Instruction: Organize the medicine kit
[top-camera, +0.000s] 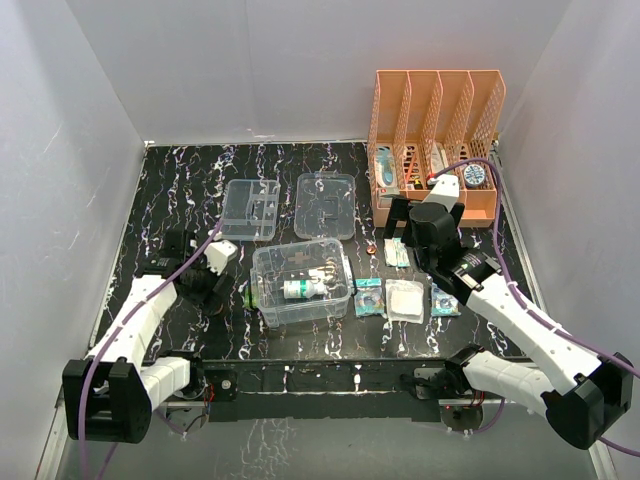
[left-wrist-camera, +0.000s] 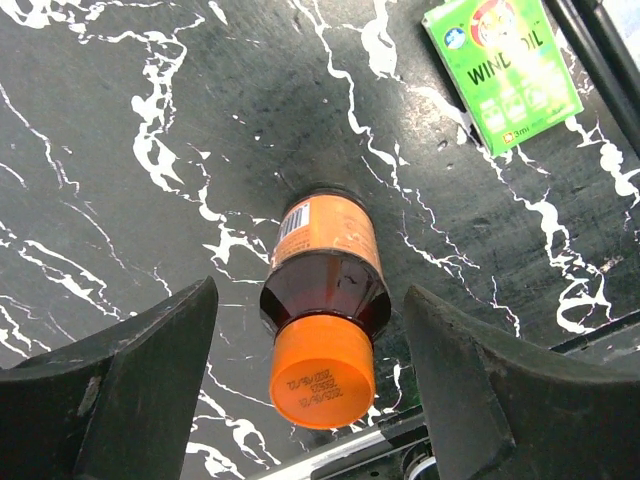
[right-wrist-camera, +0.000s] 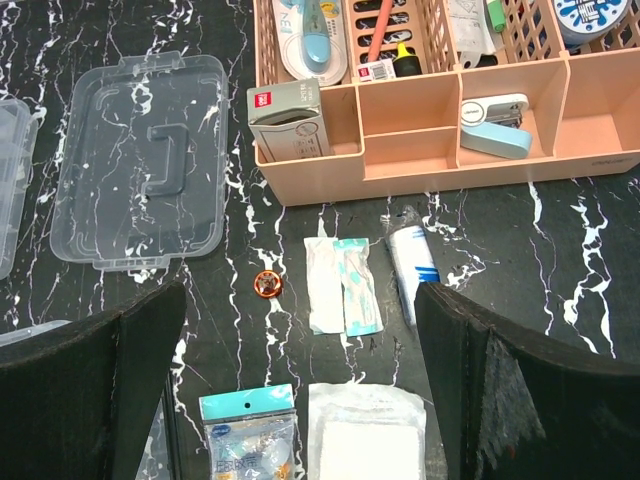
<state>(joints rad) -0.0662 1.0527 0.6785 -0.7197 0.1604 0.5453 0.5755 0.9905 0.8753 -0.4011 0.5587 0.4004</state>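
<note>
Left pincer (left-wrist-camera: 312, 335) sat closest to the lens: jaws apart, straddling a brown bottle (left-wrist-camera: 325, 290) with an orange cap (left-wrist-camera: 322, 372). Gap on each side, so nothing gripped yet. Bottle stood upright on the table (left-wrist-camera: 100, 150), cap toward me. I lined up across its body because that looked like the narrow axis to pinch.

Medicine kit: deep clear box (top-camera: 268, 312) stood mid-table, just right of that pincer, lid off, with a white-and-green bottle (top-camera: 300, 290) inside plus something paler I couldn't make out. Divided tray (top-camera: 236, 192) and handled lid (top-camera: 326, 205) lay flat side by side behind the box, apart from it. My read: parked there to keep the box mouth free for loading.

Green oil carton (left-wrist-camera: 503, 65) lay flat near the brown bottle, by the box's left wall. Right of the box, a gauze pack (top-camera: 405, 300) and small sachets (top-camera: 369, 297) lay loose, presumably next in line.

Right pincer (right-wrist-camera: 300, 330) hung wide open above those, empty. Below it: plaster strips (right-wrist-camera: 343, 285), a small tube (right-wrist-camera: 412, 262) and a tiny orange tin (right-wrist-camera: 266, 285). Orange file rack (top-camera: 437, 140) stood far right, not part of the kit.
</note>
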